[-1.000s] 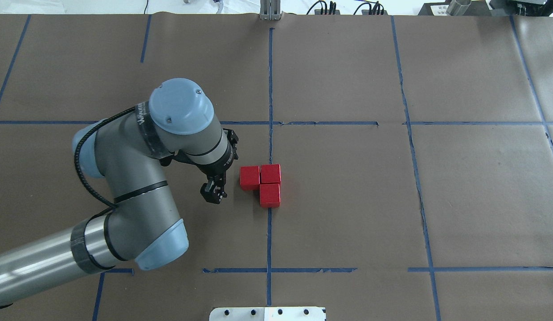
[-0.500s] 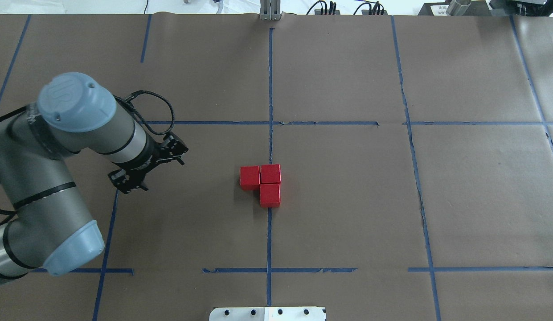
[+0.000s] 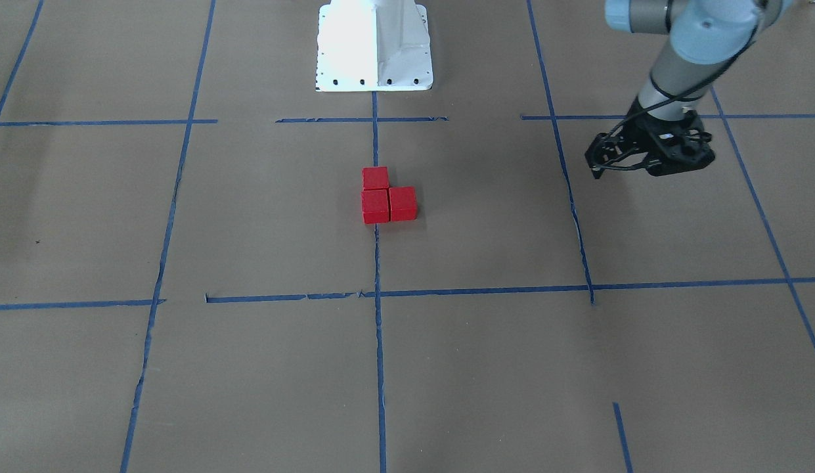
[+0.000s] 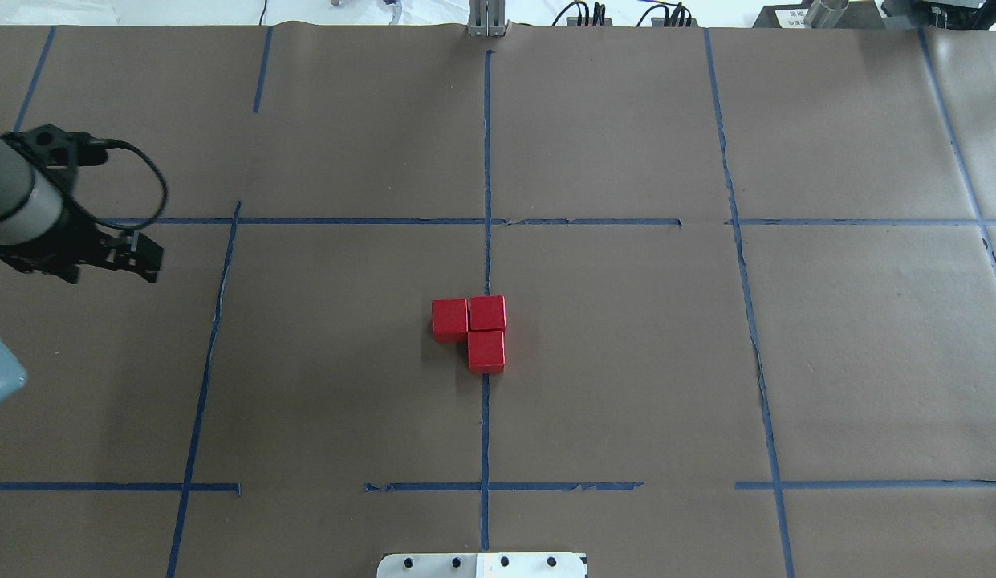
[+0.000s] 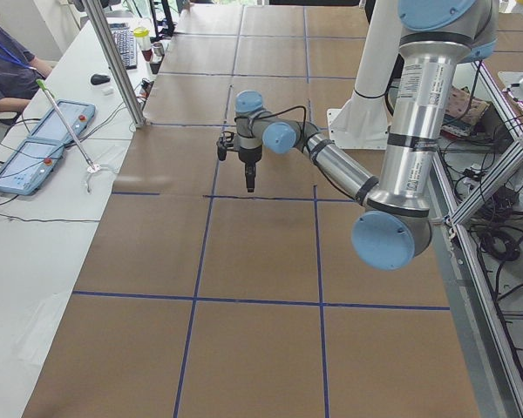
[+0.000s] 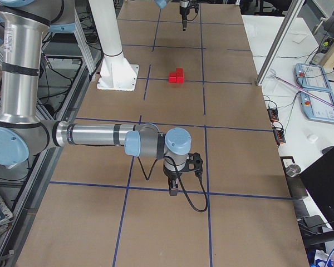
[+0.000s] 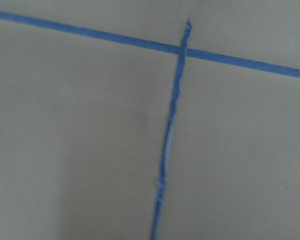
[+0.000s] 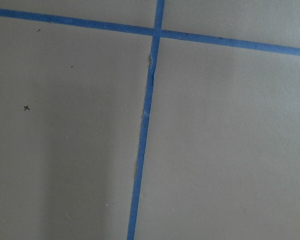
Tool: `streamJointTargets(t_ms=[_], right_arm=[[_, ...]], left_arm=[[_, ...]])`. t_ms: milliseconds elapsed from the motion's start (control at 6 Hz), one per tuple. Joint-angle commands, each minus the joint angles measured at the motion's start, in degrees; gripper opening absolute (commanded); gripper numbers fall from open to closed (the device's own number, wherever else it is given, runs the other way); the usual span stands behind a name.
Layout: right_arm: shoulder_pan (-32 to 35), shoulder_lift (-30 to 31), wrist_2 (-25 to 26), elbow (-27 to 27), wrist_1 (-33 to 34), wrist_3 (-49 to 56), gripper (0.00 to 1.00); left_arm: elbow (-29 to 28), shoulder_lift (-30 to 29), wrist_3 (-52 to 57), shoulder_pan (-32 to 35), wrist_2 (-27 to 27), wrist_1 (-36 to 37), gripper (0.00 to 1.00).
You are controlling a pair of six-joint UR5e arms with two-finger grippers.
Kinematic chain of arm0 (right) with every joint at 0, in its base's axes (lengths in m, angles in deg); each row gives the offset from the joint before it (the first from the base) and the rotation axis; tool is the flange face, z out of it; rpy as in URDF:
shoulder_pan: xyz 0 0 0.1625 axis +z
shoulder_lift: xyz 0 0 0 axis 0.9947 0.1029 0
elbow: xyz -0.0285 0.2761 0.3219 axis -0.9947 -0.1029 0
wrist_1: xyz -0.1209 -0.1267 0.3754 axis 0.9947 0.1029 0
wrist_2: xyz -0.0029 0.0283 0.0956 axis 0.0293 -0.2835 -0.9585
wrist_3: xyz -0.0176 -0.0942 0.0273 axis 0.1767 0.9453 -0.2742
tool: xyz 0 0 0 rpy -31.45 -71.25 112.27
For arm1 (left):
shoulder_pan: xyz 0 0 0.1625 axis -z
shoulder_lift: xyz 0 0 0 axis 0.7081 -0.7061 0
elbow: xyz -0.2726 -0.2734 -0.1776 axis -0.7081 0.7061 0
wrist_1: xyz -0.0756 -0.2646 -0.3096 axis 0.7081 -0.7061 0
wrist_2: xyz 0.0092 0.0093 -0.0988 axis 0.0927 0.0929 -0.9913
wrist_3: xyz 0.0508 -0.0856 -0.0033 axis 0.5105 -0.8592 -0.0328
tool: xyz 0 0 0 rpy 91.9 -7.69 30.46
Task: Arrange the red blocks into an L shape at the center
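Note:
Three red blocks [image 4: 486, 352] sit touching in an L on the middle tape line of the center cell [image 4: 610, 361]. Two lie side by side and one sits in front of the right one. They also show in the front view [image 3: 375, 205] and the right view [image 6: 176, 76]. My left gripper [image 4: 151, 263] hangs far left of them, outside the cell, empty, with its fingers apart; it also shows in the front view [image 3: 592, 159] and the left view [image 5: 249, 185]. My right gripper [image 6: 173, 193] hangs low over a tape crossing far from the blocks. I cannot tell whether it is open or shut.
The white robot base [image 3: 374, 46] stands at the table's near edge in front of the blocks. Blue tape lines [image 4: 485, 417] grid the brown paper. A metal post [image 6: 275, 47] and an operator's side table with control panels [image 5: 35, 148] border the far side.
My left arm has swung away to the left, from right beside the blocks to outside the center cell. The three blocks have not moved.

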Motion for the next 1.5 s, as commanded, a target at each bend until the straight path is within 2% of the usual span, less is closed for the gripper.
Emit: streamJointTargets(t_ms=[0,167,333,667,1000,1333], right_arm=[[-0.05,-0.09,-0.07,0.07,0.00,0.00,1.00],[0.04,-0.26,-0.07,-0.02,0.00,0.00,1.00],[0.04,-0.35,-0.07,-0.02,0.00,0.00,1.00],[-0.05,-0.79,0.02,-0.11,0.08,-0.09,1.00],[-0.05,-0.79,-0.07,-0.11,0.08,-0.09,1.00],[0.04,-0.79,-0.07,-0.11,0.08,-0.09,1.00]], left_arm=[[-4.14,7.71,28.16,15.64,-5.72,-0.13,1.00],[-10.52,9.83,41.61,23.99,-10.18,-0.82,1.00],[-17.63,11.41,49.57,30.86,-13.10,-5.53,1.00],[-19.03,13.35,49.40,32.95,-13.65,-5.50,1.00],[-18.76,13.19,41.62,32.78,-13.92,-6.10,1.00],[-18.85,12.92,41.22,32.69,-14.09,-6.54,1.00]])
